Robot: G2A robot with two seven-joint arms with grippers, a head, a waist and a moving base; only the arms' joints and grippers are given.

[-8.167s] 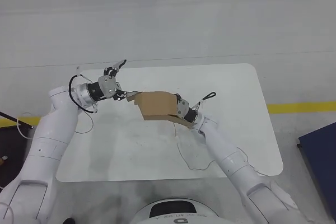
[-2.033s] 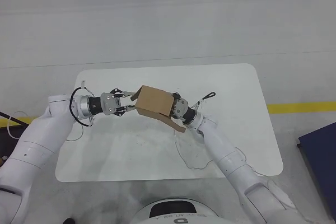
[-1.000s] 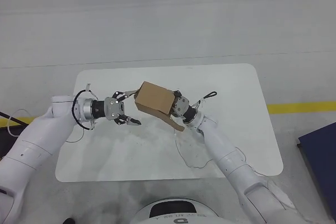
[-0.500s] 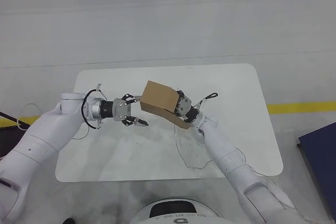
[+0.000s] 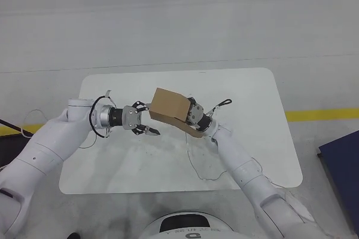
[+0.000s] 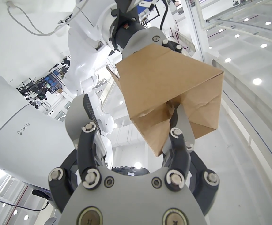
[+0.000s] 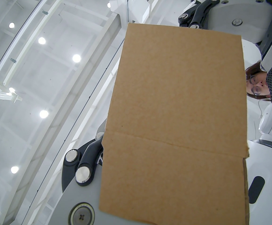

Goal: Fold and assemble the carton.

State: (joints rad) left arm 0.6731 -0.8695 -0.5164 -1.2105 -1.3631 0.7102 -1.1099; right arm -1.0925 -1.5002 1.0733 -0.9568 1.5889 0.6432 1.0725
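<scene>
A brown carton (image 5: 170, 105), partly squared up into a box, hangs tilted above the middle of the white table (image 5: 251, 143). My right gripper (image 5: 193, 116) is shut on its right end, with a long flap (image 5: 182, 124) trailing below. My left gripper (image 5: 148, 119) stands open at the carton's left end. In the left wrist view one finger (image 6: 177, 120) pokes in among the carton's (image 6: 173, 78) loose end flaps while the other finger (image 6: 86, 108) stays clear beside it. A flat carton panel (image 7: 173, 99) with one crease hides my right gripper's fingertips.
A thin cable (image 5: 204, 170) loops on the table in front of my right arm. A yellow floor line (image 5: 329, 113) runs past the table's right edge. Dark equipment (image 5: 0, 149) stands off the left edge.
My left gripper moved right, staying at the carton's left end. The carton shifted slightly right and tilted; seconds earlier it was flatter and lower.
</scene>
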